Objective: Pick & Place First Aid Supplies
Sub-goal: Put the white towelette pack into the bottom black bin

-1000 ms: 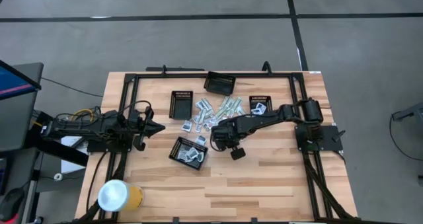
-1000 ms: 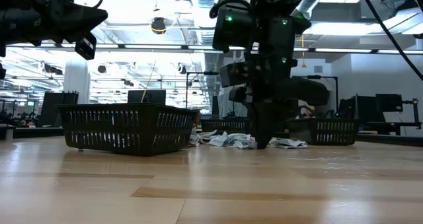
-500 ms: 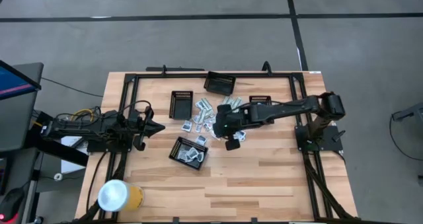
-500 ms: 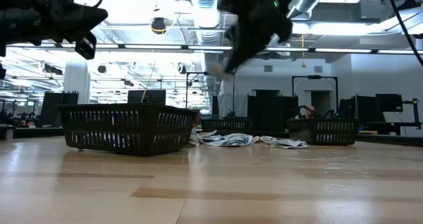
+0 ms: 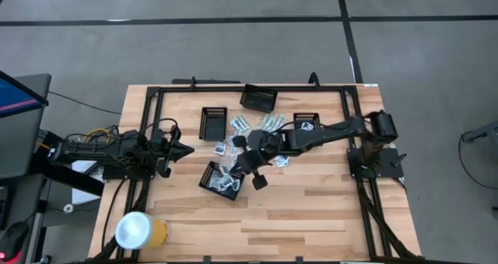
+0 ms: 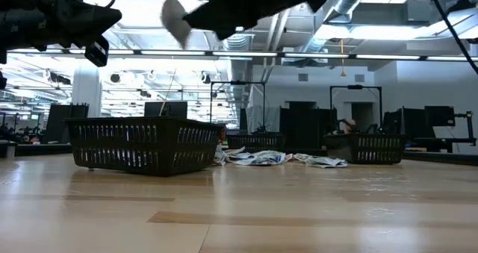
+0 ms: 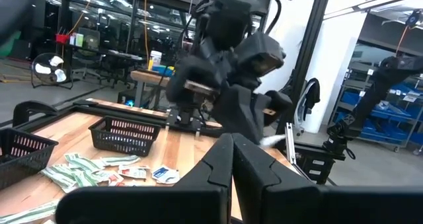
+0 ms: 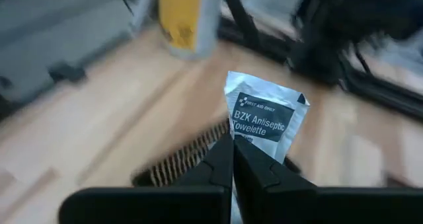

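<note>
Carrying one antiseptic towelette sachet [image 8: 266, 121], a white packet with a dark printed label, pinched by its lower edge between the closed fingers of the right gripper [image 8: 232, 159], which hangs in the air just above the near mesh tray [image 5: 222, 180]. In the high view the right gripper [image 5: 237, 160] sits over that tray's far corner, and the tray already holds several packets. The remaining supplies [image 5: 261, 129] lie heaped on the wooden table [image 5: 311, 209] between three other mesh trays; the low view shows the heap [image 6: 265, 158] beyond the near tray [image 6: 142, 142]. To place well, judged from this pose: centre the sachet over the tray's opening rather than its rim, lower it below the wall top, then part the fingers; released from height, so light a packet would likely flutter outside. The left gripper [image 5: 185, 149], fingers closed and empty, waits at the table's left side, well clear of the tray
</note>
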Available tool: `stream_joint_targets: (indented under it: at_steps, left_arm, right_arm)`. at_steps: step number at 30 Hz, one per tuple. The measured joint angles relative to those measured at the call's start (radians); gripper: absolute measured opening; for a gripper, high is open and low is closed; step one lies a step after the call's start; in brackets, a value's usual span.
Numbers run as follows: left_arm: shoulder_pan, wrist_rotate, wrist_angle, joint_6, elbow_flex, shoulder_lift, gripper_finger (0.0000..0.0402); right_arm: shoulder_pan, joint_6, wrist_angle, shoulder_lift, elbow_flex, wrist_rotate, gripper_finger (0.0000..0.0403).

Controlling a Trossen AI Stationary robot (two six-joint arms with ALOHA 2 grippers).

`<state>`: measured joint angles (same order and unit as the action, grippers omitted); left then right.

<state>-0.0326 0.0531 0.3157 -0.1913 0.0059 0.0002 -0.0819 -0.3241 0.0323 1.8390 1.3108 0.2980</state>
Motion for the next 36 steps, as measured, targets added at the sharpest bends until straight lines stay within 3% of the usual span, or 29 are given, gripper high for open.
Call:
stream_joint_targets:
  at_steps: [4,11,20,29,36]
  left_arm:
    - [0.0,0.0,0.0,0.0,0.0,0.0,0.0008]
    - [0.0,0.0,0.0,0.0,0.0,0.0,0.0008]
    - [0.0,0.0,0.0,0.0,0.0,0.0,0.0008]
    - [0.0,0.0,0.001,0.0,0.0,0.0,0.0008]
    - [0.0,0.0,0.001,0.0,0.0,0.0,0.0008]
  right_arm:
    - [0.014,0.095,0.04,0.072,0.012,0.12,0.0001]
    - [0.008,0.134,0.029,0.172,0.072,0.112,0.0002]
    - [-0.003,0.081,-0.014,0.17,0.094,-0.057,0.0053]
    - [-0.016,0.071,-0.049,0.165,0.094,-0.087,0.011]
    - [-0.015,-0.066,-0.294,0.048,0.095,-0.33,0.011]
